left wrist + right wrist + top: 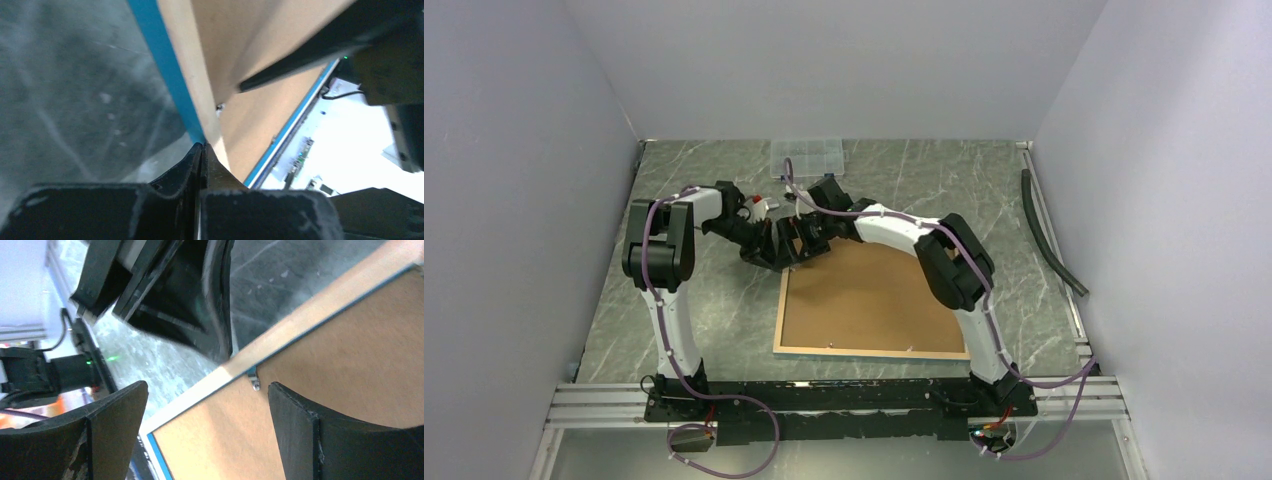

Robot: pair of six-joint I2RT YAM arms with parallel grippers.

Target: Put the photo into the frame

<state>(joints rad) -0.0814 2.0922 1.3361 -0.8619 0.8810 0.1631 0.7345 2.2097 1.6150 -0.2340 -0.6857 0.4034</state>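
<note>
- Here, the frame (869, 351) is laid back-up on the table (724, 310), its wood-coloured rim set around a brown backing board (874, 295).
- Beside the rim at the frame's left side is the left gripper (202, 150), whose fingers are pressed together with nothing between them.
- The right gripper (207, 387) is held just over that same side with jaws spread wide and nothing gripped; a small metal tab (255, 382) is seen between them.
- A clear compartment box (809, 157) is set at the table's far edge.

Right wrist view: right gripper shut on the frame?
No, the right gripper stands wide open, with the back of the frame showing between its fingers.
</note>
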